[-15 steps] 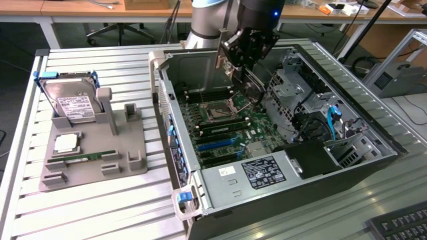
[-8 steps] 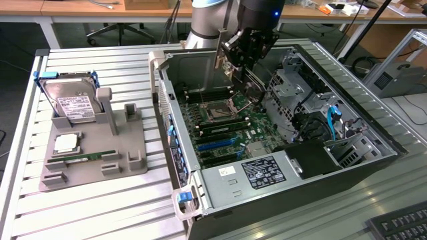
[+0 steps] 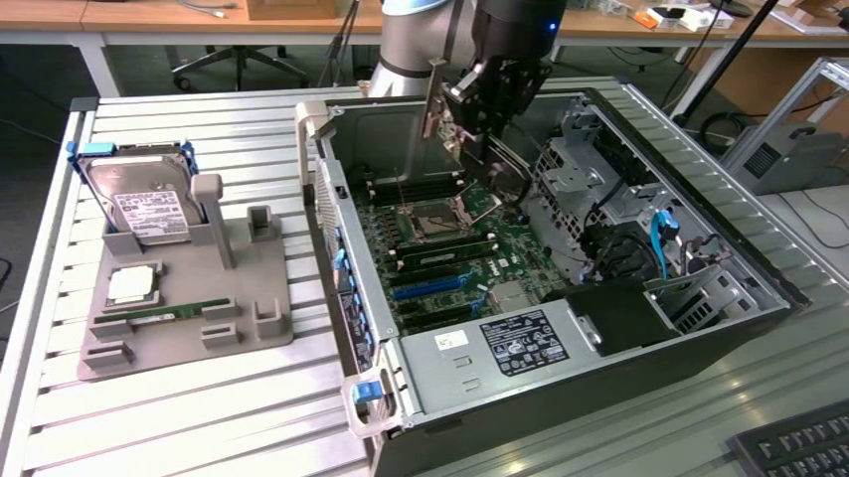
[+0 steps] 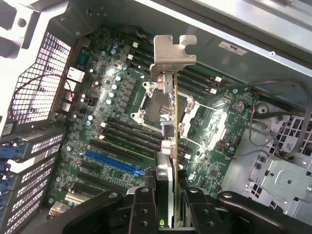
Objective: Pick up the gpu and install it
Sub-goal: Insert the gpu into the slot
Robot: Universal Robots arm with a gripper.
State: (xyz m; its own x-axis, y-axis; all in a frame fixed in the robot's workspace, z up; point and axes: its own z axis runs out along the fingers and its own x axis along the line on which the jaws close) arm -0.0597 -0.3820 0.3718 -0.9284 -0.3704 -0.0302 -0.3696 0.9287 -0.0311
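Green-boarded, dark-faced thin gpu card (image 4: pixel 169 112) with its silver metal bracket is pinched on edge in the black claw (image 4: pixel 168 197), poised above the green motherboard (image 4: pixel 112 126) inside the open computer case, likely to line up with a slot.

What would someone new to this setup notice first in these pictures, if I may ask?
The open computer case sits in the middle of the exterior view, its green motherboard exposed. Above the board, the gripper holds the gpu edge-on. On the exterior view's left, a gray tray carries a hard drive with blue handles.
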